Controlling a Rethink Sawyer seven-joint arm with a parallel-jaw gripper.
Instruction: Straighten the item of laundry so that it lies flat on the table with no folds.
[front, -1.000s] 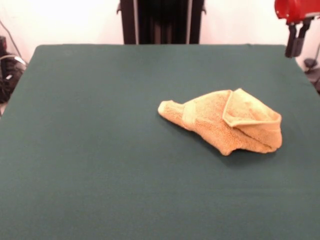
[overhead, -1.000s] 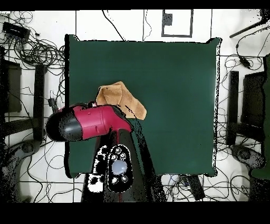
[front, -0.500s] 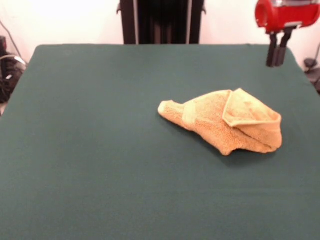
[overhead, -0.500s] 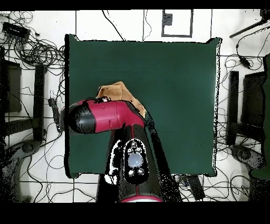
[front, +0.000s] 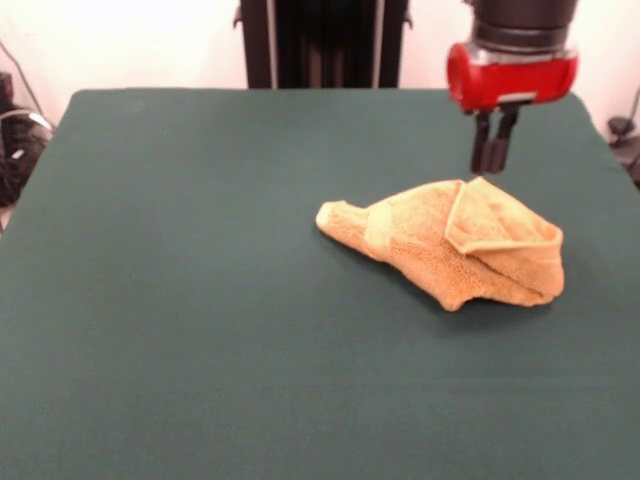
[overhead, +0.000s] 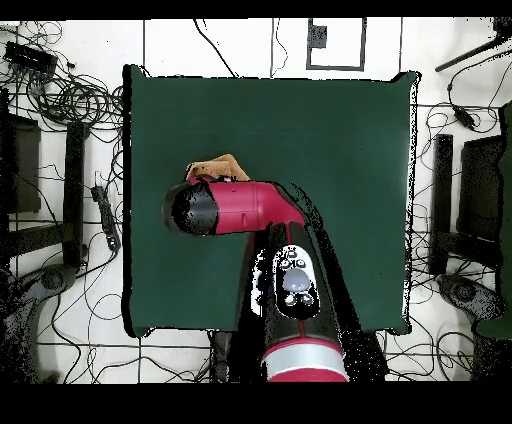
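The item of laundry (front: 450, 245) is an orange-tan towel, bunched and folded over itself, lying right of centre on the green table (front: 200, 250). One corner flap is turned back on top at its right end. My gripper (front: 490, 168) hangs well above the towel's far edge, fingers close together and holding nothing. In the overhead view the red arm covers most of the towel (overhead: 222, 165), leaving only a small strip showing near the left side of the table (overhead: 340, 150).
Cables and dark stands (overhead: 60, 110) ring the table on the floor in the overhead view. More cables and gear (front: 15, 140) sit past the table's left edge in the front view.
The gripper has swung in from beyond the table's far right corner and dropped lower, ending well above the towel's far edge. The towel has not moved.
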